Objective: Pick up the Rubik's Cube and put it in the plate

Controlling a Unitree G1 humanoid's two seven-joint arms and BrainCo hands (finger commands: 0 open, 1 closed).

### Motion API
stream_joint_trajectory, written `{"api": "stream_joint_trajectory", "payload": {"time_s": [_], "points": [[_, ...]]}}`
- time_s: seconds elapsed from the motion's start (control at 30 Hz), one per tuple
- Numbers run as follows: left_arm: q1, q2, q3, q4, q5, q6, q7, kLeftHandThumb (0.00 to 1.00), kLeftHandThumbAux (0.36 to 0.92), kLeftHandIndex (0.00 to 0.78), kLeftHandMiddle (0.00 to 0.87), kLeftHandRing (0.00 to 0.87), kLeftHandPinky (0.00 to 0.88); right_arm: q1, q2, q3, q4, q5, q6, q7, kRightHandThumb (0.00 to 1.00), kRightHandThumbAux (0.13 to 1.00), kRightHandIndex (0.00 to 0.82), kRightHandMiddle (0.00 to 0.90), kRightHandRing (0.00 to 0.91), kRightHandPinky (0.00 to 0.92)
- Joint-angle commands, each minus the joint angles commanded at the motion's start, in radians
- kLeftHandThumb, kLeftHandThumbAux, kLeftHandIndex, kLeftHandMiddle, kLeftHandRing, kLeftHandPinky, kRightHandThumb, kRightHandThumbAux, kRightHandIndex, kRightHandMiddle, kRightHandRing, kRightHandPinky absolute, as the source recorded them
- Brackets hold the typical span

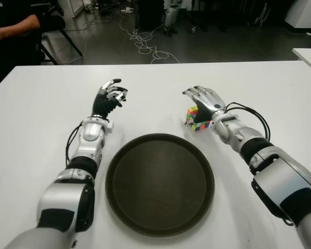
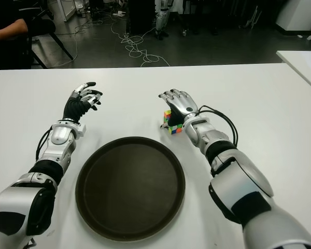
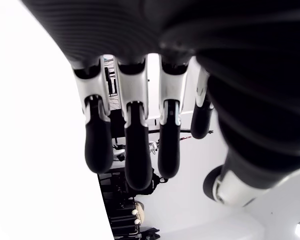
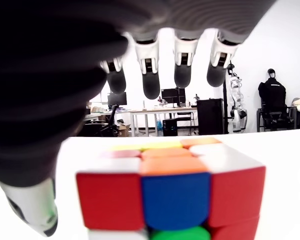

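Observation:
The Rubik's Cube (image 1: 197, 120) sits on the white table (image 1: 41, 104) just beyond the right rim of the dark round plate (image 1: 160, 184). My right hand (image 1: 205, 101) hovers directly over the cube, palm down, fingers spread above and past it without closing on it. In the right wrist view the cube (image 4: 172, 190) fills the foreground and the fingertips (image 4: 151, 85) hang above its far edge. My left hand (image 1: 110, 95) shows beyond the plate's left side, its fingers loosely curled and holding nothing.
The plate lies near the table's front, between my two arms. A person's arm (image 1: 10, 28) shows past the table's far left corner. Cables (image 1: 142, 44) trail on the floor beyond the far edge. Another white table's corner (image 1: 308, 54) is at right.

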Motion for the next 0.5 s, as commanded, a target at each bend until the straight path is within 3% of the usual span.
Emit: {"api": "stream_joint_trajectory", "payload": {"time_s": [0.5], "points": [[-0.001,0.0,0.0,0.005,-0.003,-0.003,0.007,0.305,0.682,0.236,0.413,0.497,0.566,0.015,-0.045,0.006,-0.025,-0.003,-0.045,-0.03,0.0,0.712,0.046,0.044,0.008,0.005]]}}
